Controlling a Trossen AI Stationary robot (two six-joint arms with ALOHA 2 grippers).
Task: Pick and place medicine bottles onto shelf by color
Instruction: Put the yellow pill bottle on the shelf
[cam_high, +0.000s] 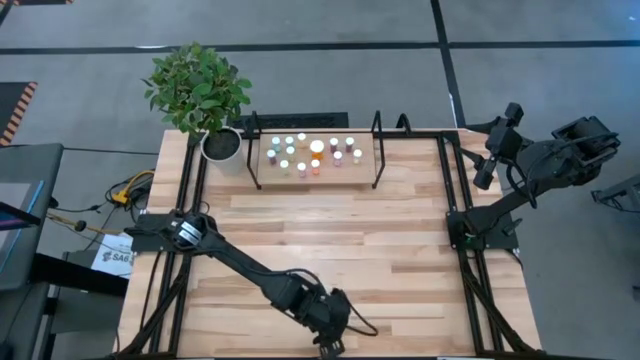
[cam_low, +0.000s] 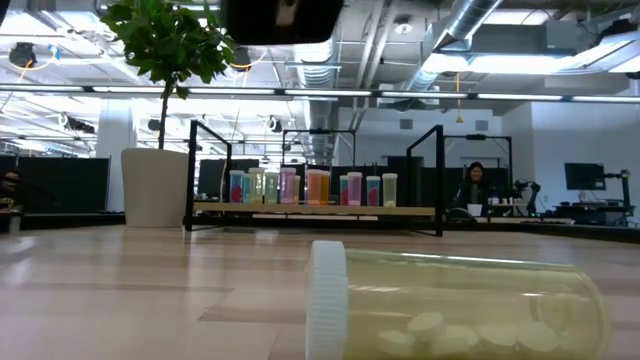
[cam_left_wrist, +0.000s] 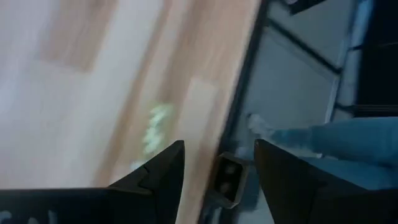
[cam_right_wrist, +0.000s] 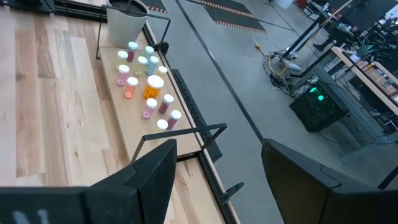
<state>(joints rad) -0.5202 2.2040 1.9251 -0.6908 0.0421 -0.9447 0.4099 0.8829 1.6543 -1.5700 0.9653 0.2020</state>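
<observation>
Plank tabletop (cam_high: 330, 240) of light wood, on a grey concrete floor; the low view looks across it into an open hall with ceiling ducts, strip lights and desks, where a person (cam_low: 474, 187) sits far behind. On the near edge of the table one medicine bottle (cam_low: 450, 305) lies on its side close to the low camera: clear yellowish body, white ribbed cap, white tablets inside. All other medicine bottles (cam_high: 315, 152) stand upright, white caps up, on the shelf (cam_high: 268, 165) at the far edge, between its black upright end loops; the larger orange one (cam_right_wrist: 152, 87) sits near the middle of the group. A potted plant (cam_high: 200, 95) in a white pot stands just beside the shelf's left end. Left gripper (cam_high: 330, 340) hangs at the near table edge, jaws parted, nothing between them. Right gripper (cam_right_wrist: 214, 171) waits off the table's far right corner, jaws wide apart and empty.
</observation>
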